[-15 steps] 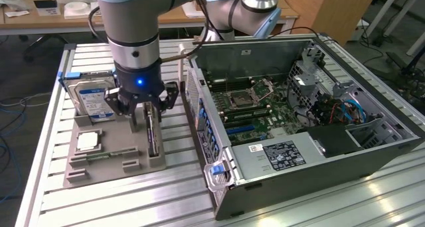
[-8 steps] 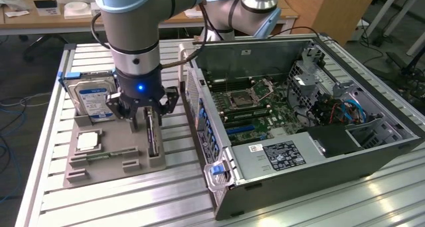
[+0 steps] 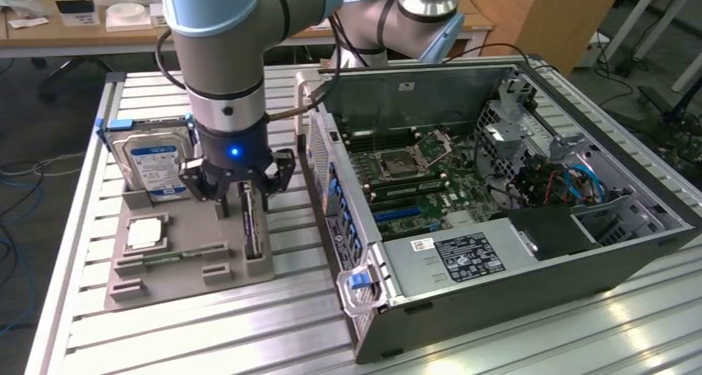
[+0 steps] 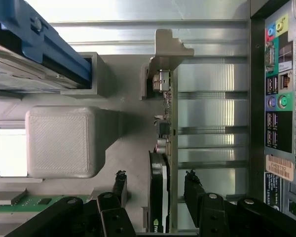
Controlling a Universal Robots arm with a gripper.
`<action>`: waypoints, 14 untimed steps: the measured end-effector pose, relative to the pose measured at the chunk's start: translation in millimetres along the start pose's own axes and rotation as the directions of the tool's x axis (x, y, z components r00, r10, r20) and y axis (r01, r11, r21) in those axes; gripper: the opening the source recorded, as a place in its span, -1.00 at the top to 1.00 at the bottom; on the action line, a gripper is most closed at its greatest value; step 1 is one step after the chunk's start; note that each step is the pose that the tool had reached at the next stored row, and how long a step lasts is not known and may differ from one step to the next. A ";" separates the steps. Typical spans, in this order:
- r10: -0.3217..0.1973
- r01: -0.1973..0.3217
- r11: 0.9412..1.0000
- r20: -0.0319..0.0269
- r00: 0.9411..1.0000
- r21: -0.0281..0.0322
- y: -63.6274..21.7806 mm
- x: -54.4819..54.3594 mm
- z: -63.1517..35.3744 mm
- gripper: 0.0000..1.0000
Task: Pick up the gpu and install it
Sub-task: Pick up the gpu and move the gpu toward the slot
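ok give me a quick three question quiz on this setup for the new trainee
1. True or false: the hand is shut on the gpu.
2. The gpu stands on edge in: A the computer case, B the grey holder, C the table.
3. Name the blue-labelled thing standing upright in the holder.
Key: 1 false, the hand is open astride the gpu; 2 B; 3 the hard drive.

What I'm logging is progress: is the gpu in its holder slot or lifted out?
In. The gpu stands on edge in a slot of the grey holder; the open gripper straddles it, neither finger touching it.
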State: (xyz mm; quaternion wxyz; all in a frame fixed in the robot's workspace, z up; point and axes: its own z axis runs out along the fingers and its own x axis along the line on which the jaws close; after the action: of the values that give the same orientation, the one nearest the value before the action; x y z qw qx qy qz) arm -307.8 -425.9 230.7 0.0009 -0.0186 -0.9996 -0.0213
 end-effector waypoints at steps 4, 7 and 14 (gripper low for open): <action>0.000 0.000 1.000 0.000 1.000 0.000 -0.1 -0.1 7.2 -0.18; 0.001 -0.001 1.000 0.000 1.000 0.000 -0.1 -0.4 12.8 -0.18; 0.000 0.000 1.000 0.000 1.000 0.000 0.1 -1.0 22.2 -0.18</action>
State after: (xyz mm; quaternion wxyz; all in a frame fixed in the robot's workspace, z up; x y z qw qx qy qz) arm -306.8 -425.0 208.5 0.0010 -0.0188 -0.9996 -0.0213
